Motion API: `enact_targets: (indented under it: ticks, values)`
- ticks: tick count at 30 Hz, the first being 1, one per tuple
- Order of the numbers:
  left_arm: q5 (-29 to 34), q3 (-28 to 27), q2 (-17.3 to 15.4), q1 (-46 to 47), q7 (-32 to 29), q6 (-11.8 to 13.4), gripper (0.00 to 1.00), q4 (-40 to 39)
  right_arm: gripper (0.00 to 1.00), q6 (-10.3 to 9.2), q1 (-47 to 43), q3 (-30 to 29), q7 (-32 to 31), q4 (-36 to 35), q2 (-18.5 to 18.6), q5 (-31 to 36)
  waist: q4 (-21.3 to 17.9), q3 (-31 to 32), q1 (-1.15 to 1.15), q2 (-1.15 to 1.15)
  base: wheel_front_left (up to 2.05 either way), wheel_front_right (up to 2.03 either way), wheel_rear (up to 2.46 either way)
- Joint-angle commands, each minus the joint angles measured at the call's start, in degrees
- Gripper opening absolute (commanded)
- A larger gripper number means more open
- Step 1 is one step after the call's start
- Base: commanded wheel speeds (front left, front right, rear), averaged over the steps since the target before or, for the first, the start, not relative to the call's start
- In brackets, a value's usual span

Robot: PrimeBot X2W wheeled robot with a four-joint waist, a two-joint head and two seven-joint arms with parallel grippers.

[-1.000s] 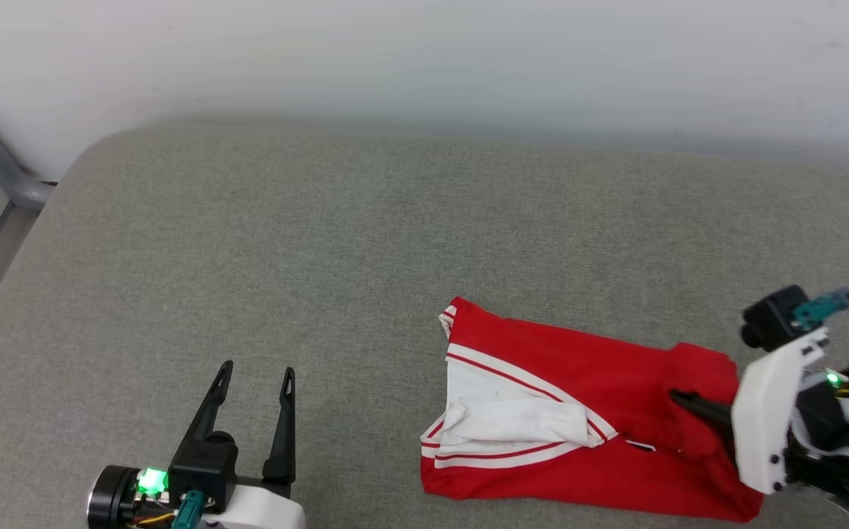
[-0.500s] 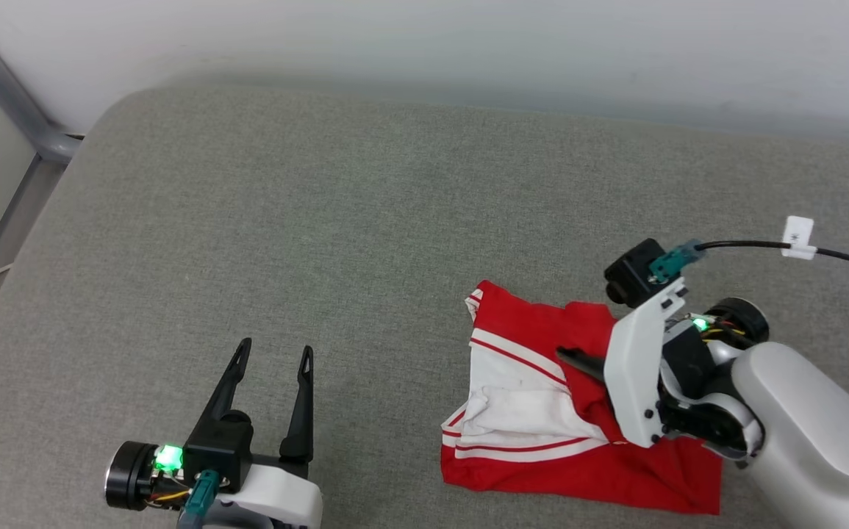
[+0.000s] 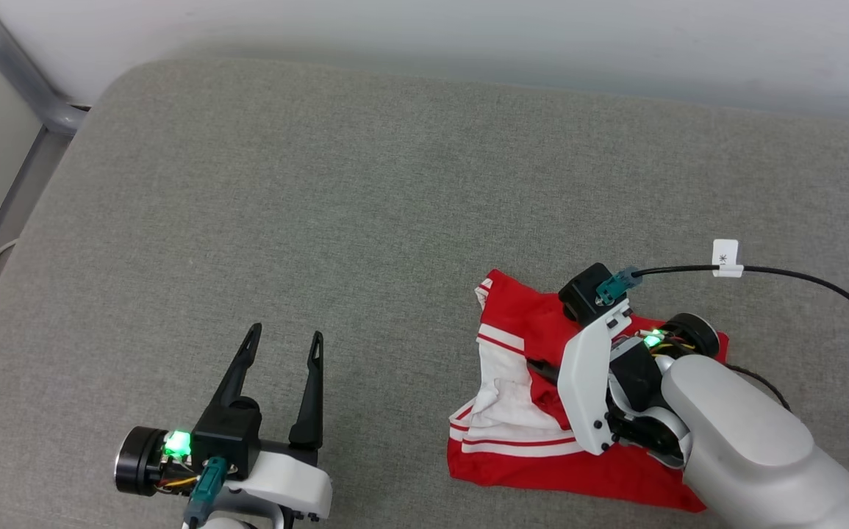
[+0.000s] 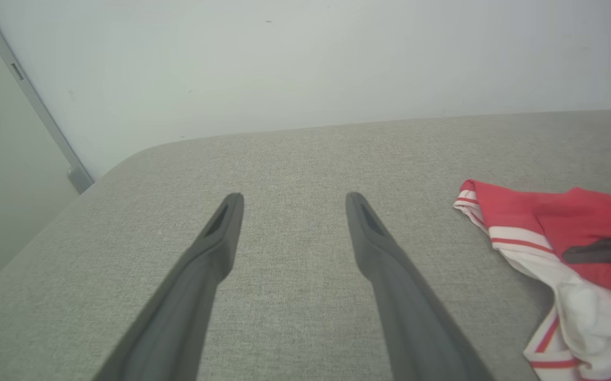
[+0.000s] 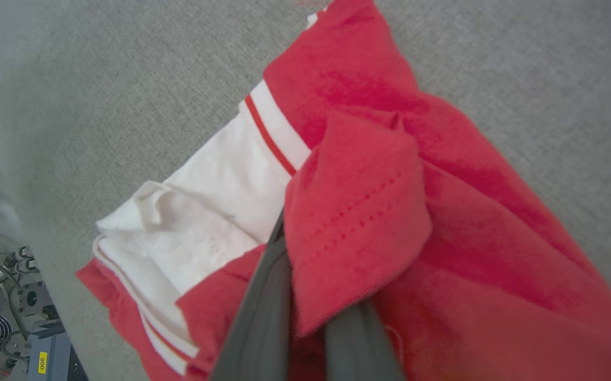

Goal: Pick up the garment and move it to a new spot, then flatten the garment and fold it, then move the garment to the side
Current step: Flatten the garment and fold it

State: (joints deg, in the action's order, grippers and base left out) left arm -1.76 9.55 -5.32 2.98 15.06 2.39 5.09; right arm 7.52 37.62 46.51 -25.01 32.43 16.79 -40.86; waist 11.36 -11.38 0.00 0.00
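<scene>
Garment (image 3: 512,323) lies roughly left–right, white sleeve end toward the robot's left. Right claw (image 3: 542,365) pinches its red flap; left claw (image 3: 285,332) spread wide.

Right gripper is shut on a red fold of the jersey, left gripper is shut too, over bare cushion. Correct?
No: the left gripper is open over the bare cushion, as the left wrist view shows. The right gripper is shut on a red fold of the jersey.
</scene>
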Motion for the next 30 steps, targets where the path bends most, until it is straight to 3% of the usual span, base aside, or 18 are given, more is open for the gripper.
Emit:
enact_targets:
  ticks: [1, 3, 4, 5, 6, 16, 21, 27, 30]
  values:
    - [0.09, -0.15, 0.05, 0.88, 0.15, -0.21, 1.0, 0.14, 0.0, -0.07, 0.31, 0.89, 0.93, 1.65, -0.71, -0.39, -0.18, 0.01, 0.0, 0.0, 0.0, 0.0, 0.0]
    - [0.13, -0.35, 0.09, 0.78, 0.14, -0.26, 1.0, 0.24, 0.0, -0.07, 0.41, 1.42, 2.44, 2.95, -1.16, -0.83, -0.5, 0.19, 0.0, 0.0, 0.0, 0.0, 0.0]
    - [0.18, -0.38, 0.1, 0.71, 0.15, -0.3, 1.0, 0.32, 0.18, -0.08, 0.54, 1.47, 3.47, 3.34, -1.26, -1.04, -0.66, 0.34, 0.0, 0.0, 0.0, 0.0, 0.0]
    - [0.25, -0.47, 0.12, 0.62, 0.15, -0.35, 1.0, 0.42, 0.51, -0.09, 0.65, 1.36, 4.51, 3.56, -1.32, -1.24, -0.82, 0.57, 0.0, 0.0, 0.0, 0.0, 0.0]
    - [0.32, -0.56, 0.09, 0.47, 0.14, -0.38, 1.0, 0.47, 1.0, -0.09, 0.81, 1.48, 5.64, 3.54, -1.23, -1.23, -1.01, 0.86, 0.0, 0.0, 0.0, 0.0, 0.0]
    - [0.62, -1.56, -0.64, -2.47, 0.15, -0.24, 1.0, 0.44, 1.0, -0.07, -1.77, -1.64, 17.94, -5.55, 5.35, 0.83, -3.72, 4.94, 0.0, 0.0, 0.0, 0.0, 0.0]
    - [0.69, -1.93, -0.97, -3.66, 0.14, -0.26, 1.0, 0.15, 1.0, -0.07, -4.98, -10.54, 26.1, -9.35, 8.27, 6.32, -5.53, 6.66, 0.0, 0.0, 0.0, 0.0, 0.0]
    - [0.68, -2.4, -1.54, -4.74, 0.14, -0.23, 1.0, -0.48, 1.0, -0.08, -11.51, -24.21, 35.85, -10.76, 6.76, 16.24, -7.41, 8.37, 0.0, 0.0, 0.0, 0.0, 0.0]
    - [0.71, -2.57, -1.72, -5.06, 0.15, -0.14, 1.0, -0.67, 1.0, -0.07, -15.77, -31.61, 38.62, -11.68, 3.61, 21.44, -8.09, 9.12, 0.0, 0.0, 0.0, 0.0, 0.0]
